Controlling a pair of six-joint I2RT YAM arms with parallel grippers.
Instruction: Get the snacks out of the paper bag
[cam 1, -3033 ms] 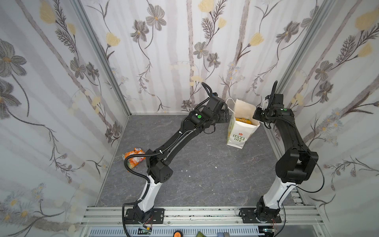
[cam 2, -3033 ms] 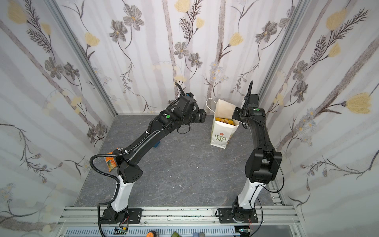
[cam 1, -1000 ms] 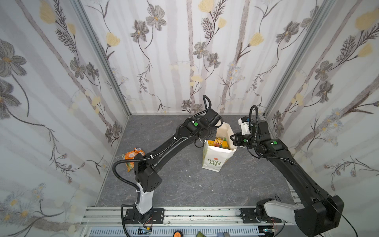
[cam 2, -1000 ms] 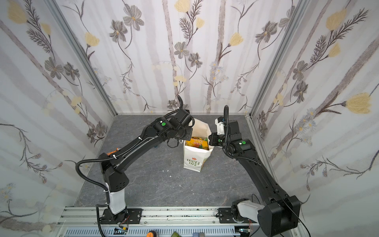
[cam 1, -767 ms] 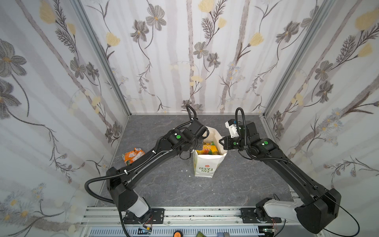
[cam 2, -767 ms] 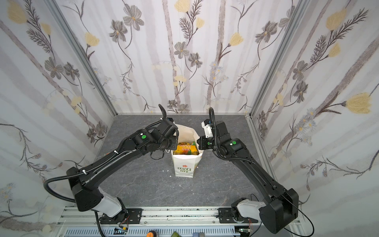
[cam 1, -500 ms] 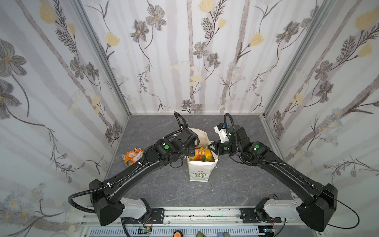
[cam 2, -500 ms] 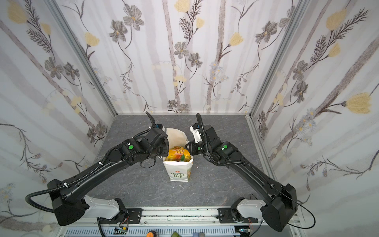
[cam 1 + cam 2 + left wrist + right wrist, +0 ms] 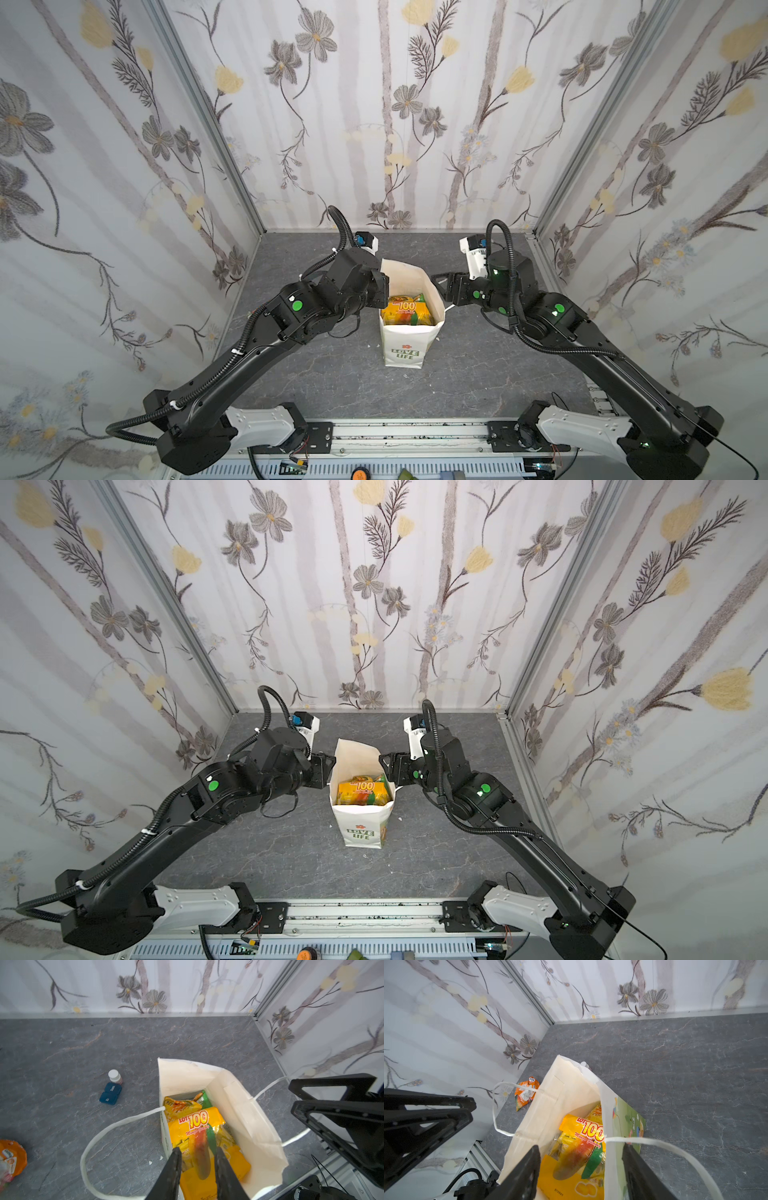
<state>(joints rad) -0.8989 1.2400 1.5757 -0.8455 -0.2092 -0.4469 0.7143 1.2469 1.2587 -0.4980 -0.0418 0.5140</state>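
Observation:
The white paper bag (image 9: 405, 345) with green "LOVE LIFE" lettering stands upright in mid-table, mouth open. Snacks show inside it: a large orange-yellow "LOT 100" packet (image 9: 195, 1126) on top, a yellow packet (image 9: 180, 1106) and a green one (image 9: 204, 1098) behind. My left gripper (image 9: 197, 1159) is open a little above the bag's left rim, nothing between its fingers. A loose cord handle (image 9: 104, 1136) sticks out from the bag's left rim. My right gripper (image 9: 581, 1147) is wide open at the right rim, and the other cord handle (image 9: 654, 1142) runs slack past one fingertip.
An orange-and-white packet (image 9: 526, 1092) lies on the table by the left wall. A small bottle with a white cap (image 9: 115, 1076) and a dark blue thing (image 9: 110, 1093) sit left of the bag. Papered walls close three sides and a rail (image 9: 407, 432) runs along the front.
The bag came from the back right corner to mid-table between both grippers. The right gripper has since opened and the left has partly closed, and the cord handles now hang loose.

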